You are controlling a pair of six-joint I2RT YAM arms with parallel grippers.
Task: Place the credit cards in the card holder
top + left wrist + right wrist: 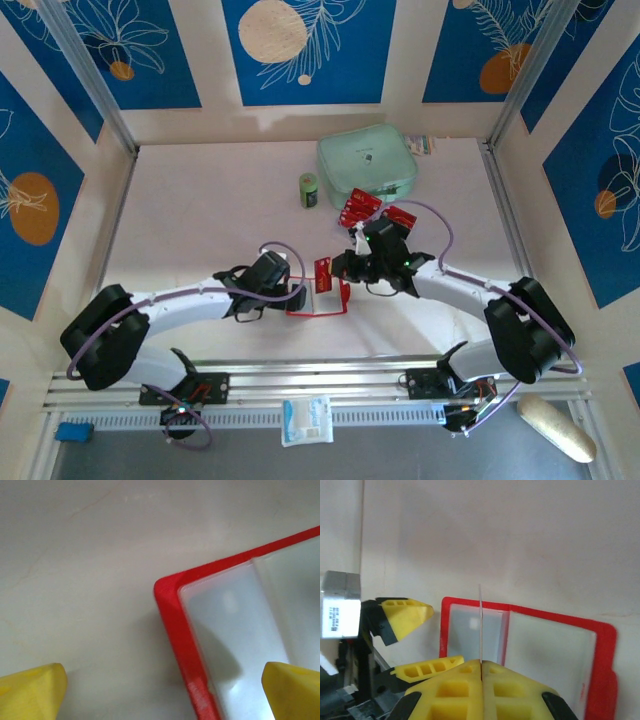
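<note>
The red card holder (318, 311) lies open and flat on the table between the two arms, pale pockets up (540, 652). My right gripper (345, 268) is shut on one red credit card (323, 274). In the right wrist view this card (481, 622) stands edge-on above the holder's left pocket, pinched between the jaws (481, 663). My left gripper (162, 695) is open and straddles the holder's red corner (170, 610), with nothing between its fingers (405, 615). More red credit cards (360, 208) lie at the back by the pouch.
A mint-green zip pouch (366, 165) and a small green cylinder (309, 190) stand at the back of the table. A white packet (307, 420) and a pale oblong object (555, 427) lie in front of the arm bases. Patterned walls close in the table on three sides.
</note>
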